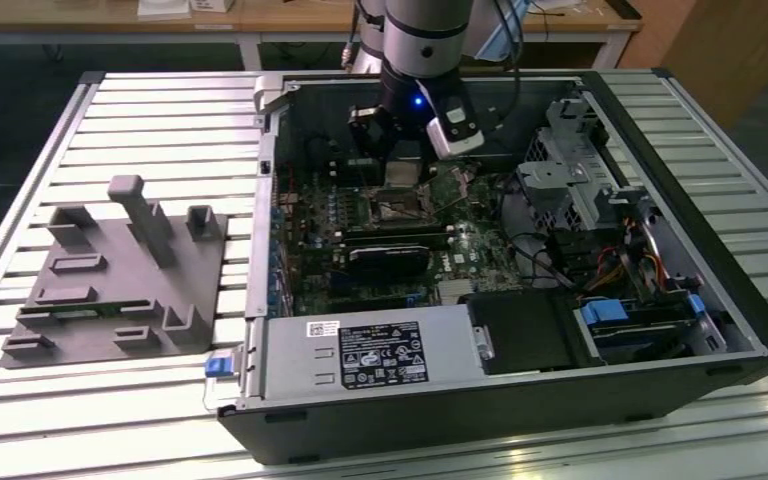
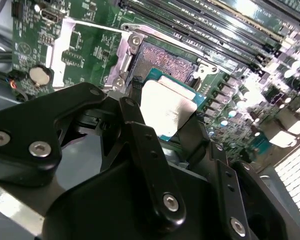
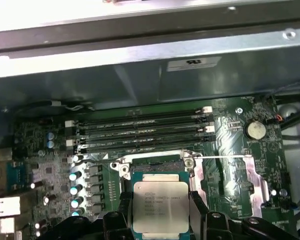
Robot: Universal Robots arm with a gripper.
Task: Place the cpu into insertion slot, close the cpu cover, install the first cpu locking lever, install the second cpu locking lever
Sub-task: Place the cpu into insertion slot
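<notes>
Silvery slats form the counter (image 1: 157, 110) in the exterior view. The arm reaches down into the open case (image 1: 491, 410), with its hand (image 1: 404, 168) low over the slot (image 1: 398, 207).

In the second wrist view the hand (image 2: 161, 119) is clenched on the cpu (image 2: 167, 102) by two opposite edges, which holds it level. It hangs close above the slot (image 2: 165, 59) and looks not yet seated.

In the first wrist view the cover (image 3: 252, 177) lies swung open beside the slot (image 3: 155, 165), leaving the way clear for the cpu (image 3: 160, 205).
</notes>
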